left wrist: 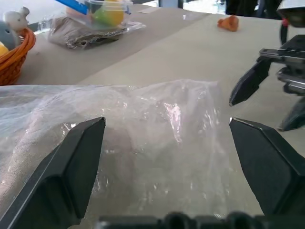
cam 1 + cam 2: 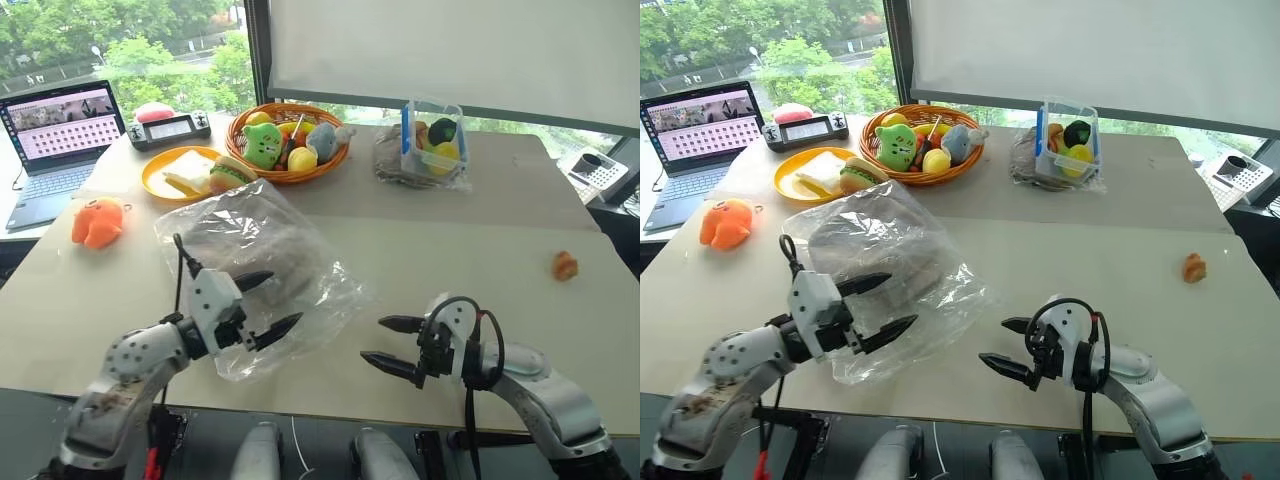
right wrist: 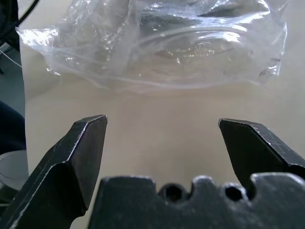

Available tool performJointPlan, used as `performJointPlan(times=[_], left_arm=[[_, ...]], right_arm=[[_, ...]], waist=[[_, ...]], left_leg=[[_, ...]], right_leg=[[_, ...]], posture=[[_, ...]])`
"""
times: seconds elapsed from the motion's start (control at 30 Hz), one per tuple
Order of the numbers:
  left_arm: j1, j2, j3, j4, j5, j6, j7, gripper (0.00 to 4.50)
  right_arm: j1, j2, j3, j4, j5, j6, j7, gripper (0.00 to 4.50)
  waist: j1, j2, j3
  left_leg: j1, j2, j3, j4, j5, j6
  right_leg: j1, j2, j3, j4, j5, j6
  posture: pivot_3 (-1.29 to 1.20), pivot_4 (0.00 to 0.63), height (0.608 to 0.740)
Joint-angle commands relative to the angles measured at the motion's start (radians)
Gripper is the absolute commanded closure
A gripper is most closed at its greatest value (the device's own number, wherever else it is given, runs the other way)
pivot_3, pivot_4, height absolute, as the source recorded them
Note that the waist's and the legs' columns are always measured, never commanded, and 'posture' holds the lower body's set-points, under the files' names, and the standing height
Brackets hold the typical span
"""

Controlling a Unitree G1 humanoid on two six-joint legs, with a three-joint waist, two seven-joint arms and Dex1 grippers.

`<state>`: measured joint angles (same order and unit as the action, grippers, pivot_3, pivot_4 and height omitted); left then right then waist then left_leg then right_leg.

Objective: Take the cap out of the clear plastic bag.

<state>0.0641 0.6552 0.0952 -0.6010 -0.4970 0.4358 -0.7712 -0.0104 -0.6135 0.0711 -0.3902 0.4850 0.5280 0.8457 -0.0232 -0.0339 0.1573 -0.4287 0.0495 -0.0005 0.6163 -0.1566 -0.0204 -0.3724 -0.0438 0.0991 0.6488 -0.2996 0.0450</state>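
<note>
Cap still inside the clear plastic bag on my table.
My left gripper and right gripper both spread wide, empty.

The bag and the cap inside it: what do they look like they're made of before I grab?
The bag looks like thin clear plastic film, glossy: it shows sharp crinkles and bright highlights, and the table reads through it. The cap inside looks like soft grey-beige fabric, matte, with no shine; the film blurs it, so its weave cannot be told.
</note>
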Motion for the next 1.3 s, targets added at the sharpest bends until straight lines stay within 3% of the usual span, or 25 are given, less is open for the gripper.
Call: performJointPlan(times=[0.03,0.17,0.3,0.37,0.5,0.77,1.03,1.13,1.2,1.3], left_arm=[[0.039,0.039,0.031,-0.059,-0.04,0.046,-0.012,0.04],[0.061,0.081,0.064,-0.1,-0.287,0.269,-0.002,0.04],[0.061,0.159,0.112,-0.054,-0.732,0.54,0.061,0.04],[0.106,0.184,0.116,-0.032,-0.884,0.596,0.092,0.04],[0.193,0.138,0.093,-0.027,-1.019,0.593,0.238,0.04],[0.303,0.026,0.01,-0.107,-0.947,0.525,0.407,0.04],[0.21,0.009,0.102,0.029,-0.91,0.448,0.487,0.04],[0.113,0.056,0.157,0.201,-0.794,0.421,0.488,0.04],[0.071,0.115,0.168,0.169,-0.756,0.474,0.578,0.04],[0.063,0.127,0.171,0.167,-0.724,0.494,0.599,0.04]], right_arm=[[-0.019,0.005,-0.007,-0.011,0.001,-0.032,0.013,0.0],[-0.018,0.004,-0.007,-0.013,0.0,-0.029,0.014,0.0],[-0.015,0.002,-0.003,-0.023,0.002,-0.02,0.012,0.0],[-0.012,0.0,-0.002,-0.032,0.006,-0.01,0.011,0.0],[0.0,-0.01,-0.009,-0.055,0.017,0.008,0.009,0.0],[0.009,-0.03,-0.019,-0.07,0.027,0.025,0.011,0.0],[-0.005,-0.033,-0.018,-0.072,0.032,0.038,0.012,0.0],[-0.006,-0.031,-0.017,-0.07,0.033,0.038,0.013,0.0],[-0.013,-0.028,-0.016,-0.067,0.034,0.039,0.013,0.0],[-0.021,-0.026,-0.014,-0.06,0.032,0.037,0.016,0.0]], waist=[[0.001,0.0,0.0],[0.007,0.0,0.0],[0.005,0.0,0.0],[0.002,0.001,0.0],[-0.007,0.001,0.001],[0.0,0.001,0.001],[0.007,0.001,0.001],[0.008,0.001,0.0],[0.008,0.0,0.001],[0.004,0.0,0.001]], left_leg=[[0.0,0.0,0.0,0.0,0.0,0.0],[0.0,0.0,0.0,0.0,0.0,0.0],[0.0,0.001,-0.001,0.0,0.0,0.0],[0.0,0.001,-0.001,0.0,0.0,0.0],[0.001,0.001,0.0,0.0,0.0,0.0],[0.003,0.001,0.0,0.0,0.0,0.0],[0.003,0.0,0.001,0.0,0.0,0.0],[0.003,0.0,0.0,0.0,0.0,0.0],[0.004,0.0,0.0,0.0,0.0,0.0],[0.003,0.0,0.001,-0.001,0.0,-0.001]], right_leg=[[0.0,0.0,0.0,0.0,0.0,0.0],[0.0,0.0,0.0,0.0,0.0,0.0],[0.0,0.0,-0.001,0.0,-0.001,0.002],[0.0,0.0,-0.001,0.0,-0.002,0.003],[0.0,-0.001,0.0,0.0,-0.001,0.001],[0.001,-0.001,0.0,0.0,-0.002,-0.005],[0.001,-0.001,0.0,0.0,-0.004,-0.009],[0.001,-0.001,0.0,0.0,-0.004,-0.009],[0.0,0.0,0.0,0.0,-0.004,-0.008],[0.0,-0.001,0.001,-0.001,-0.001,-0.003]], posture=[[0.0,0.15,0.74],[0.0,0.15,0.74],[0.0,0.15,0.74],[0.0,0.15,0.74],[0.0,0.15,0.74],[0.0,0.15,0.74],[0.0,0.15,0.74],[0.0,0.15,0.74],[0.0,0.15,0.74],[0.0,0.15,0.74]])
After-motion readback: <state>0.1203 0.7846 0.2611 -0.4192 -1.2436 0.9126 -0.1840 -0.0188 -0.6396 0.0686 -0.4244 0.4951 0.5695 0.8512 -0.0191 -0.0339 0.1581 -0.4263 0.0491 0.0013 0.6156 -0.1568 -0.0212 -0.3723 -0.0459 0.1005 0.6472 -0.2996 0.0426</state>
